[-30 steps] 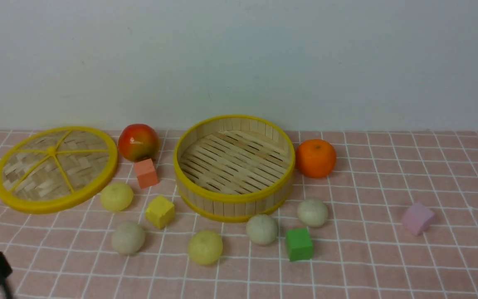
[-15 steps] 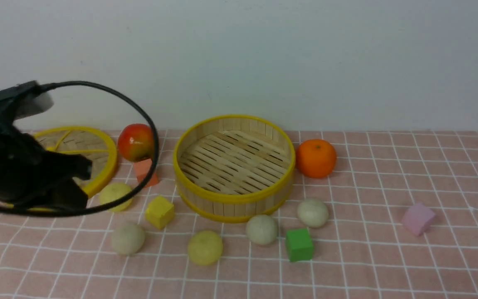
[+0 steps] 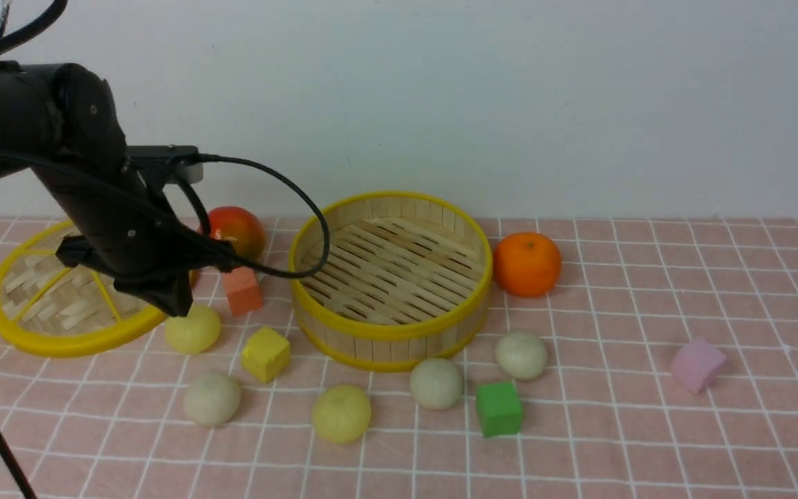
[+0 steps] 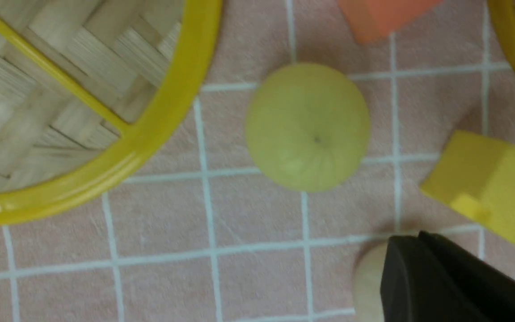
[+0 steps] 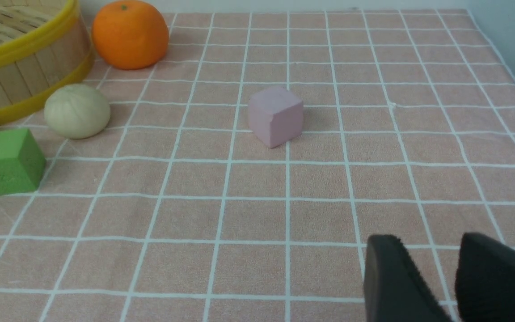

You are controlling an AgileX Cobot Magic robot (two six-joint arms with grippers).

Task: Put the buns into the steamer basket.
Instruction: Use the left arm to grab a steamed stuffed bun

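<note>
Hovering, front view: left gripper (image 3: 176, 305) points down, tip right at the top of the far-left yellow bun (image 3: 192, 328); touching or not, cannot tell; finger gap hidden, cannot tell.
Buns, front view: all five sit on the checked cloth (image 3: 648, 443), outside the steamer basket (image 3: 391, 331).
Bun row, front view: left white bun (image 3: 212, 398), front yellow bun (image 3: 341, 414), middle white bun (image 3: 436, 382) and right white bun (image 3: 521, 355) spread along the basket's near side.
Basket, front view: upright, mid table, against no bun.
Clutter, front view: woven lid (image 3: 59, 344) far left, partly behind the left arm; apple (image 3: 236, 232) and salmon cube (image 3: 243, 291) between lid and basket; yellow cube (image 3: 266, 353) near the far-left yellow bun; green cube (image 3: 499, 409) just beside the middle white bun; orange (image 3: 527, 264) right of the basket; pink cube (image 3: 697, 364) well apart, far right.
Bun, left wrist view: far-left yellow bun mid-frame on the cloth, between lid rim and yellow cube, nothing clamped on it.
Fingers, left wrist view: two dark fingers (image 4: 445, 281) at the frame edge, closed together, cover part of the left white bun.
Gripper, right wrist view: right gripper (image 5: 429, 243) low over bare cloth, fingers apart, narrow strip of cloth showing between them, holding nothing.
Surroundings, right wrist view: pink cube ahead; right white bun near the basket wall; green cube and orange also in frame.
</note>
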